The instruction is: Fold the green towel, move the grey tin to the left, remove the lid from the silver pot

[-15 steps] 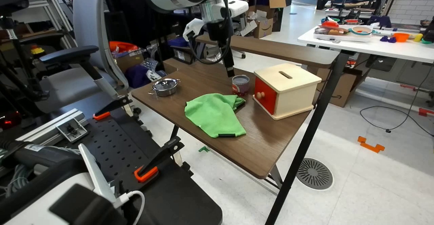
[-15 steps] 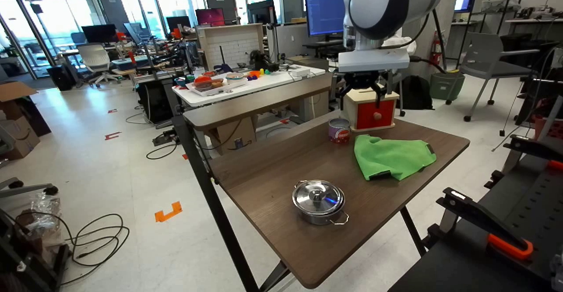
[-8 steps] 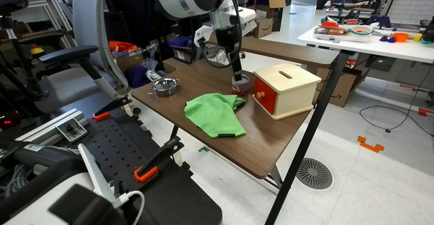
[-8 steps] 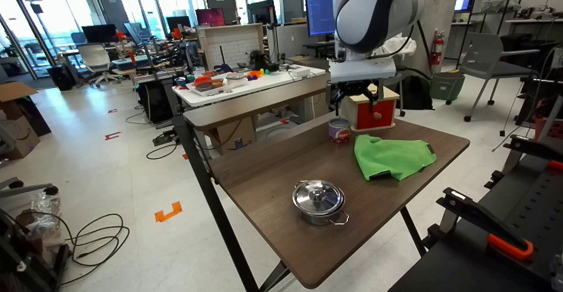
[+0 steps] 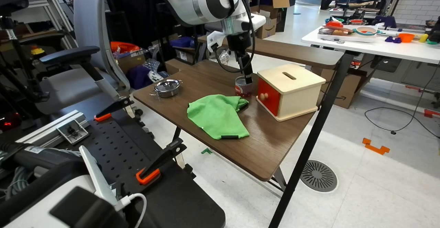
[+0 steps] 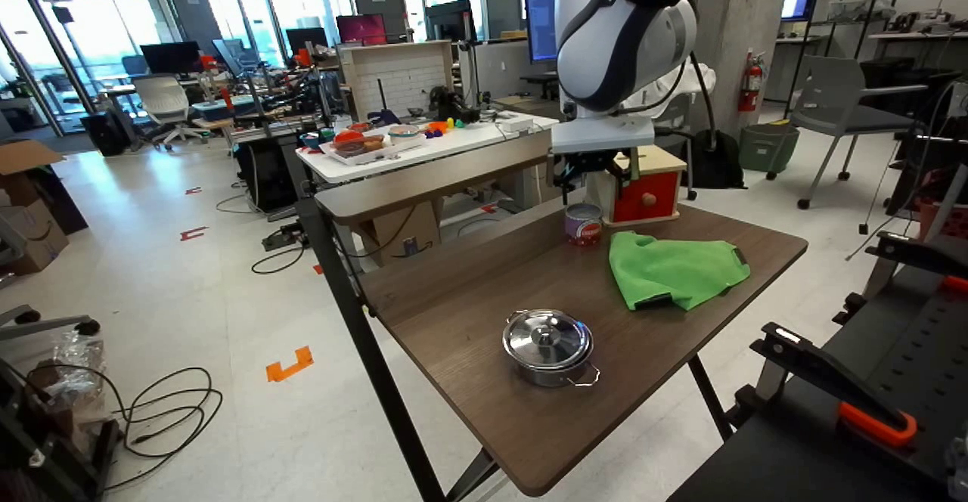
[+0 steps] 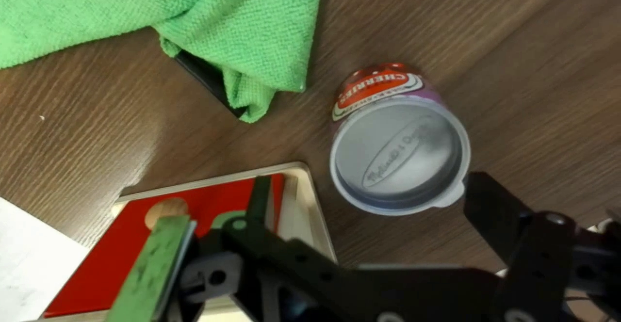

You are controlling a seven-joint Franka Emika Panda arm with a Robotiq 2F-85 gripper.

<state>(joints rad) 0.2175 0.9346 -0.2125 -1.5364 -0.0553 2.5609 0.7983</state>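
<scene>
My gripper [image 7: 374,191] is open, fingers wide apart with nothing held between them. It hangs low over the grey tin [image 7: 398,157], which has a red cherries label and a pale top. In the wrist view the tin's rim tab lies close to the right-hand finger [image 7: 495,215]; whether they touch I cannot tell. The green towel [image 5: 218,116] lies loosely bunched in front of the tin, a corner folded over. Toward one end of the table stands the silver pot [image 6: 548,373], its lid [image 6: 546,338] on top. The wrist view does not take in the pot.
A wooden box [image 5: 290,90] with a red front stands right beside the tin, and the left finger overlaps it in the wrist view. A raised shelf [image 5: 271,49] runs along the brown table's [image 6: 461,320] far side. Black clamps [image 6: 832,381] sit on a neighbouring dark bench.
The gripper has come down and moved across to the tin, rightward in an exterior view and leftward in an exterior view from another place. Tin, towel and pot have stayed put.
</scene>
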